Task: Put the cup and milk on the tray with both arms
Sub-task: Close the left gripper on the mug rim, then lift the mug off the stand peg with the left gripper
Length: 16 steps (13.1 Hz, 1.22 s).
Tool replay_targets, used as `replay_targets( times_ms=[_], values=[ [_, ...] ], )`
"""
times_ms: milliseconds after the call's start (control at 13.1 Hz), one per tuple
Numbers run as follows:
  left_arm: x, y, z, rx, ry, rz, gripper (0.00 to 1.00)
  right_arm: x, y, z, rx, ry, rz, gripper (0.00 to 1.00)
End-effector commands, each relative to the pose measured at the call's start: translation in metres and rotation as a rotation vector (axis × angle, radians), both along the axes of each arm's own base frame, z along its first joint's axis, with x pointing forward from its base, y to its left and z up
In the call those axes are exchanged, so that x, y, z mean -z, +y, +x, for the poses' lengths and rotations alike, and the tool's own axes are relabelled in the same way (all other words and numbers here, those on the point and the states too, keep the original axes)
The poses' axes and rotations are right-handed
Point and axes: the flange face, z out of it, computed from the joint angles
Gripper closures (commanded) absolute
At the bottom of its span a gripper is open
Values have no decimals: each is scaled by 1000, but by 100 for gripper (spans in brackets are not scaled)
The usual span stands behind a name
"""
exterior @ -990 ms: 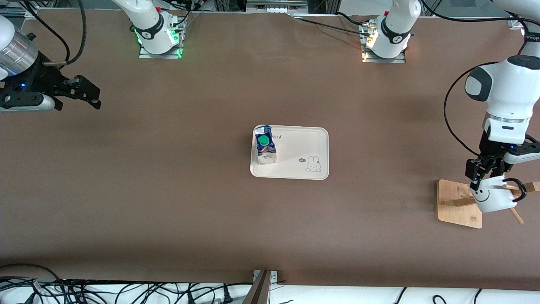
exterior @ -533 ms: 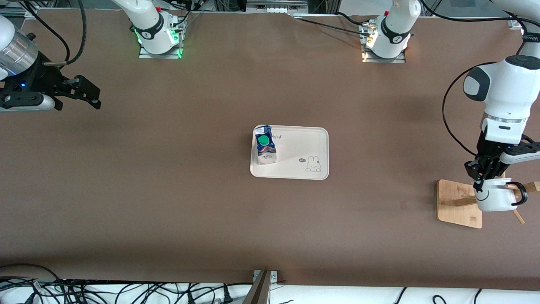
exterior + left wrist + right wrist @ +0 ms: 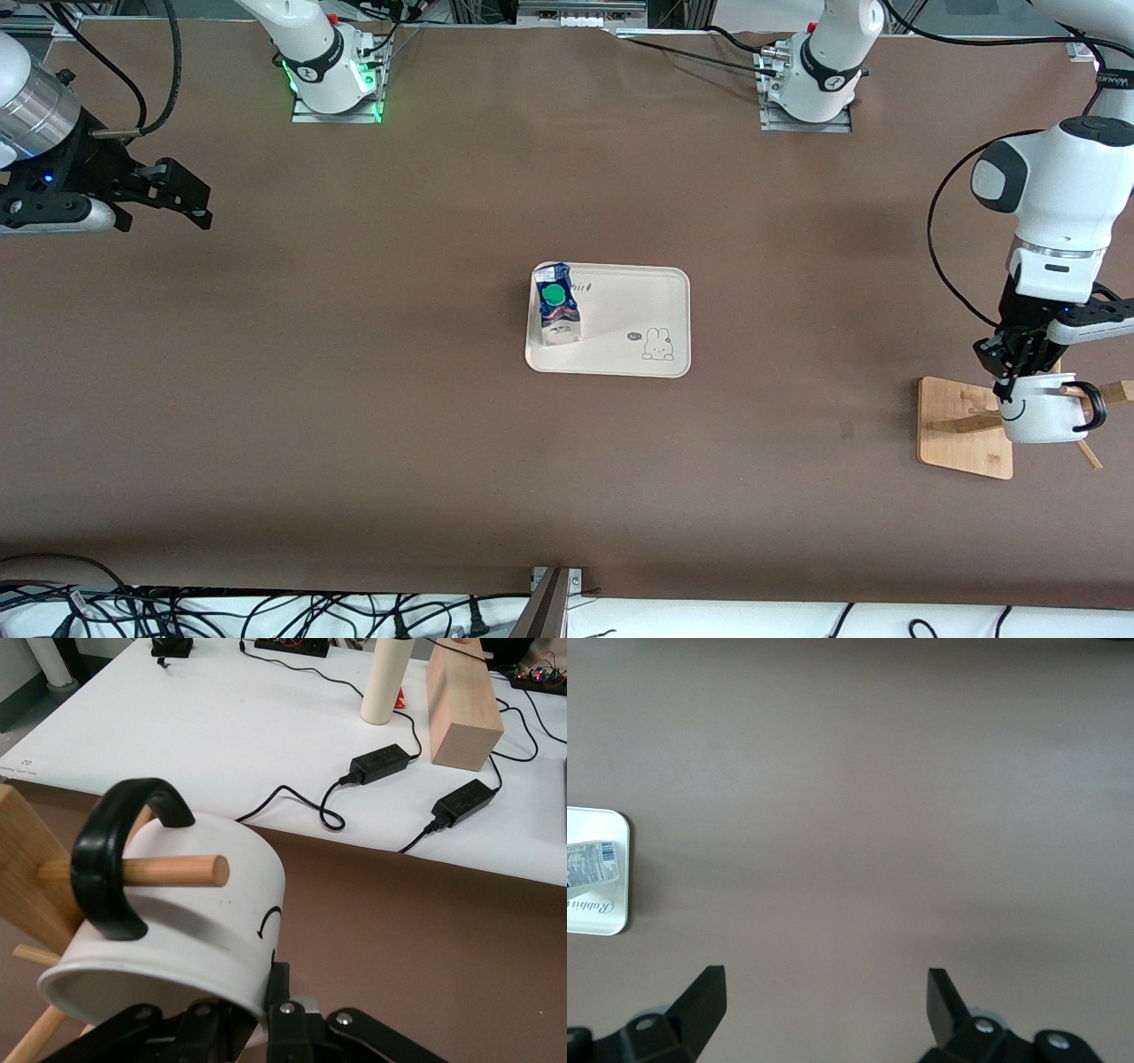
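Brown table (image 3: 354,399); at frame right the left gripper (image 3: 1010,377) points down, clamped on the cup (image 3: 1041,416) rim; at upper left the right gripper (image 3: 190,204) waits, spread wide.

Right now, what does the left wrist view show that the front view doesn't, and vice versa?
Left wrist only: a wooden peg through the cup's black handle, the left gripper's jaws shut on the cup's rim, plus power bricks on a white bench.

Front only: the milk standing on the tray, and the right gripper open, waiting over bare table.

Both: the cup hanging on the bamboo stand, with the left gripper on it.
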Motion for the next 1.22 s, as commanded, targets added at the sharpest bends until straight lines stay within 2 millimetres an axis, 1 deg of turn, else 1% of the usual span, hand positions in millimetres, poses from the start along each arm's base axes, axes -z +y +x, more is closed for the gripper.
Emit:
replay_targets(
  times_ms=[0, 152, 229, 381, 533, 762, 990, 1143],
  values=[
    [-14, -12, 5, 35, 2, 16, 100, -3, -3, 0, 1, 3, -12, 0],
    [-21, -14, 4, 35, 9, 15, 100, -3, -3, 0, 1, 3, -12, 0],
    [-24, -20, 3, 44, 17, 13, 100, -3, -3, 0, 1, 3, -12, 0],
    [-33, -26, 1, 50, 33, 15, 100, -3, -3, 0, 1, 5, -12, 0],
    [-44, -40, 0, 70, 50, 17, 100, -3, -3, 0, 1, 5, -12, 0],
    [-64, -77, -1, 124, 109, 22, 100, -3, -3, 0, 1, 5, -12, 0],
    [-79, -124, -1, 199, 159, 34, 100, -3, -3, 0, 1, 5, -12, 0],
    [-107, -152, -8, 228, 264, 60, 100, -3, -3, 0, 1, 5, -12, 0]
  ],
)
